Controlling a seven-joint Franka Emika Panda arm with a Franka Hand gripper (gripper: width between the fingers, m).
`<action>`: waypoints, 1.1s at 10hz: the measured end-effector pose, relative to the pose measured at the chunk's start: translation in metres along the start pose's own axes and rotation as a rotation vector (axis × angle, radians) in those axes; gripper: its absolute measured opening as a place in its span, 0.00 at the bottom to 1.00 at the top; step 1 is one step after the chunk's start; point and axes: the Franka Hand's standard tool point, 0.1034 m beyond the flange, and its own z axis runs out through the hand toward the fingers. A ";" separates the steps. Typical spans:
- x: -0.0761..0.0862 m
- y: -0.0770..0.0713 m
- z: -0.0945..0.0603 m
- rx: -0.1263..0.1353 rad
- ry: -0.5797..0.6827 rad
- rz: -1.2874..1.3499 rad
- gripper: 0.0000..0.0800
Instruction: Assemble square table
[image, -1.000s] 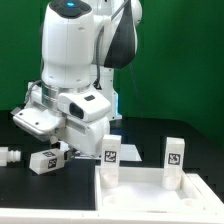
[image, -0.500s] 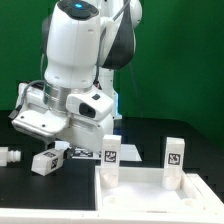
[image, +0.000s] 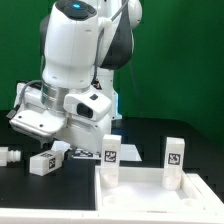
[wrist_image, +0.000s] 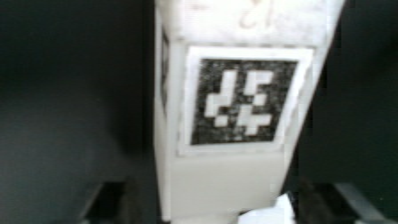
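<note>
My gripper is low at the exterior view's left, opening round a short white leg with a black-and-white tag, which lies on the black table. In the wrist view the leg fills the middle, with my gripper round it and dark fingers on either side. The white square tabletop lies at the front right. Two tagged legs stand upright on its far corners, one near the arm and one further right.
A small white peg-like part lies at the far left on the table. A bit of the marker board shows behind the leg at the gripper. The robot's white body looms over the left half, against a green backdrop.
The arm has shifted slightly toward the exterior view's left, but the leg at the gripper has stayed on the table. The tabletop and its two standing legs have not moved.
</note>
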 end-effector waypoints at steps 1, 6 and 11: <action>0.002 -0.004 -0.003 0.000 -0.003 0.035 0.72; -0.018 -0.026 -0.095 -0.015 -0.131 0.407 0.81; -0.021 -0.023 -0.091 -0.036 -0.124 0.720 0.81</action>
